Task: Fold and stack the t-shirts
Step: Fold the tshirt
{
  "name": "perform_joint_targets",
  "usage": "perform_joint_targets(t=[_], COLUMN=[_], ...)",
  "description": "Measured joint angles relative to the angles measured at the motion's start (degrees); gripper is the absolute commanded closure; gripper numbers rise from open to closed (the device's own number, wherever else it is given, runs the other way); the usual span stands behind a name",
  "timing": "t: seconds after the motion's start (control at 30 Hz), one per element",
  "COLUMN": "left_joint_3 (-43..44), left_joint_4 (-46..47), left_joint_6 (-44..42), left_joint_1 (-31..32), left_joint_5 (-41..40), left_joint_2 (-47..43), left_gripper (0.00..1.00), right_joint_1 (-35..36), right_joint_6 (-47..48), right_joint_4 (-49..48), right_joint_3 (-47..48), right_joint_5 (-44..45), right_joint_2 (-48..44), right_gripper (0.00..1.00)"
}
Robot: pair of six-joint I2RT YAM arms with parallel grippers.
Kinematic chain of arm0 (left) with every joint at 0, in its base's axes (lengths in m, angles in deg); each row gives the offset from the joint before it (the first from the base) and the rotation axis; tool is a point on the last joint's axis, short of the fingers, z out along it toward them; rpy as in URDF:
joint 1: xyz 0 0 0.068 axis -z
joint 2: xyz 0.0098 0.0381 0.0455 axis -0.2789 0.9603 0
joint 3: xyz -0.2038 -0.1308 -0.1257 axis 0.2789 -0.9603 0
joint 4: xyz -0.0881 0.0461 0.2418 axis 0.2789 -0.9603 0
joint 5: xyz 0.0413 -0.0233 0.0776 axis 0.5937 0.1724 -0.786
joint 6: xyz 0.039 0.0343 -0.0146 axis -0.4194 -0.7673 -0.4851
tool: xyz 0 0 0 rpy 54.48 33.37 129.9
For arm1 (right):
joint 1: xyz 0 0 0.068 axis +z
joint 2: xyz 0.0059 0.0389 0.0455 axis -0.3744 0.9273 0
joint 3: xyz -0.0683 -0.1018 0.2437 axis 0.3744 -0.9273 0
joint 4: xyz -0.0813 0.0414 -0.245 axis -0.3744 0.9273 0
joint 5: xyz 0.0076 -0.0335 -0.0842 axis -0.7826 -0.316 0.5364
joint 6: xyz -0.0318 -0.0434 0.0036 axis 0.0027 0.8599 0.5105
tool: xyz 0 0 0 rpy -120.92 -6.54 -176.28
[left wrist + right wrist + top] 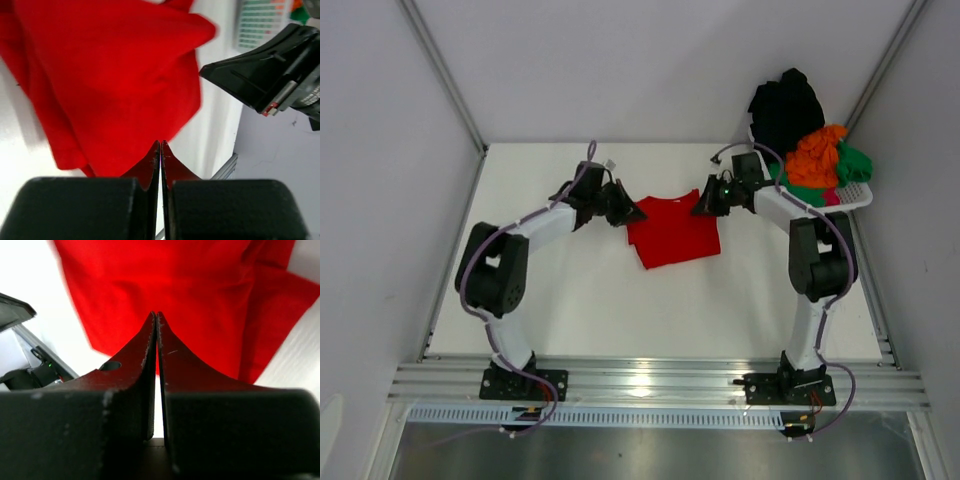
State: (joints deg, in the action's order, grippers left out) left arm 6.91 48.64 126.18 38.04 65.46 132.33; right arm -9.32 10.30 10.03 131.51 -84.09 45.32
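Left gripper (160, 145): fingers pressing fully together, hanging at the shirt's far left corner.
Right gripper (156, 315): fingers likewise pressing shut, hanging at its far right corner.
Red t-shirt (672, 232): lying spread on the table (580, 300), between both grippers.
White basket (855, 198): sitting at the far right, holding the black t-shirt (785, 108), orange t-shirt (817, 155) and green t-shirt (850, 162).

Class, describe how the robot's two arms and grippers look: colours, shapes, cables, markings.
Left arm and right arm: white links, bulky black joints, thin purple cables alongside. A green light glows near the right wrist. Left gripper and right gripper: black, fingers tapering to points.
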Motion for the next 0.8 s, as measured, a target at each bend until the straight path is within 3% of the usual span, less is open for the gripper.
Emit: perform_joint_targets(t=[0.3,0.63,0.73,0.8], left_joint_3=[6.0,15.3,16.9,17.0], left_joint_4=[0.2,-1.9,-3.1,-3.5], left_joint_6=[3.0,6.6,7.6,8.6], left_joint_1=[-0.1,-1.9,-2.6,-3.1], left_joint_5=[0.0,0.0,0.0,0.1], left_joint_2=[12.2,19.3,21.3,21.9], left_gripper=[0.99,0.99,0.99,0.99], right_joint_1=[-1.0,-1.6,-1.5,-1.5], right_joint_6=[1.0,-0.2,-1.3,-2.4], right_joint_4=[4.0,3.8,3.2,2.5], right_joint_3=[11.5,20.8,23.6,24.2], right_joint_5=[1.5,2.4,2.3,2.0], right_joint_2=[14.1,20.0,22.7,23.9], right_gripper=[1.00,0.96,0.87,0.73])
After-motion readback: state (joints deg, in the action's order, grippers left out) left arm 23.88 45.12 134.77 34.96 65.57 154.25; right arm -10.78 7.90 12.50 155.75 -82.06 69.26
